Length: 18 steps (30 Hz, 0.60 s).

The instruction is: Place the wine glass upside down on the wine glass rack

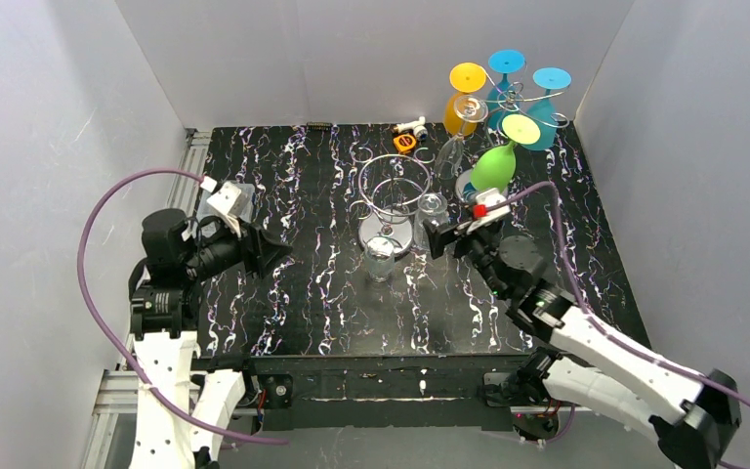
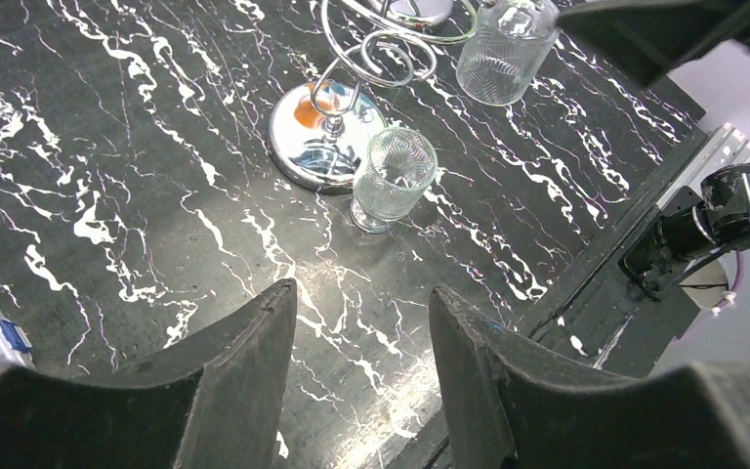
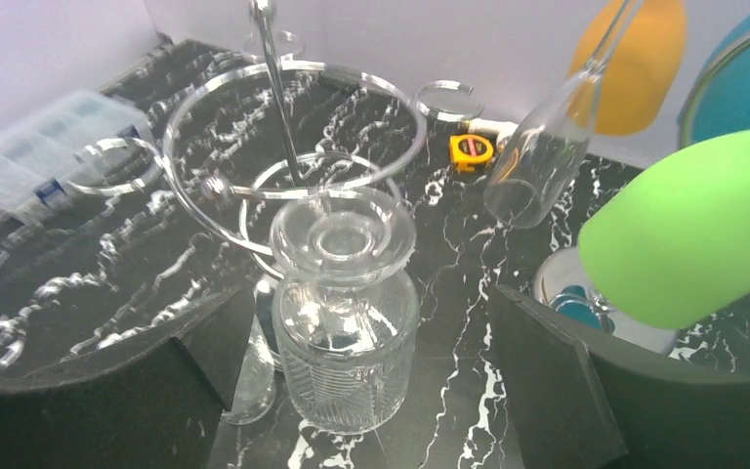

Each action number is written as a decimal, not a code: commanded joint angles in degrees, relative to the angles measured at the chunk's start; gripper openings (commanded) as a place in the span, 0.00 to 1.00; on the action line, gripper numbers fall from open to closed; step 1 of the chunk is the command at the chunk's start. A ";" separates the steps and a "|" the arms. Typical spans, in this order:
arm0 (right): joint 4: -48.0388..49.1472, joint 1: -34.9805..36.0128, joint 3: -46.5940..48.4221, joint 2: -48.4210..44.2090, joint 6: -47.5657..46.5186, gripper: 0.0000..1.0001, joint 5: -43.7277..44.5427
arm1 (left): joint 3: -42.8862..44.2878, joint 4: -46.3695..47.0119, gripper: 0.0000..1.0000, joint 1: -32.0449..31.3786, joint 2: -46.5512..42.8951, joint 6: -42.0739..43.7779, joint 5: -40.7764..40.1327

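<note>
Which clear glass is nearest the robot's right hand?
The ribbed glass, foot up, between the right hand's open fingers. The other ribbed glass stands before the middle rack's base; a third glass hangs on the colourful rack.

A round orange tape measure (image 1: 404,143) and small white object (image 1: 411,125) lie at the far edge of the black marbled surface (image 1: 303,303); a clear plastic box (image 3: 59,147) occupies its left edge.

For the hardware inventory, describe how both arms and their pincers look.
The left arm and right arm match: white lower links, black joints and wrists, each carrying a looping purple cable. The left pincer and right pincer each have two black, wedge-shaped fingers. A small red mark sits by the right wrist camera.
</note>
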 commanded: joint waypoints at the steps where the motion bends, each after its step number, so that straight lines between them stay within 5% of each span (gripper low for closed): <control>1: -22.30 -0.07 9.33 -7.69 5.23 0.99 0.30 | 3.02 1.28 0.52 -0.14 2.95 -1.83 1.28; 5: -32.88 -0.07 15.66 -8.63 9.45 0.98 0.62 | 3.66 5.95 0.54 -0.14 5.41 -3.85 2.34; 10: -43.98 -0.07 30.94 4.32 14.47 0.98 0.46 | 7.44 16.33 0.54 -1.38 13.38 -2.48 3.60; 18: -48.64 0.02 48.89 17.57 18.19 0.93 -1.93 | 13.37 25.26 0.56 -11.64 26.83 35.84 -1.02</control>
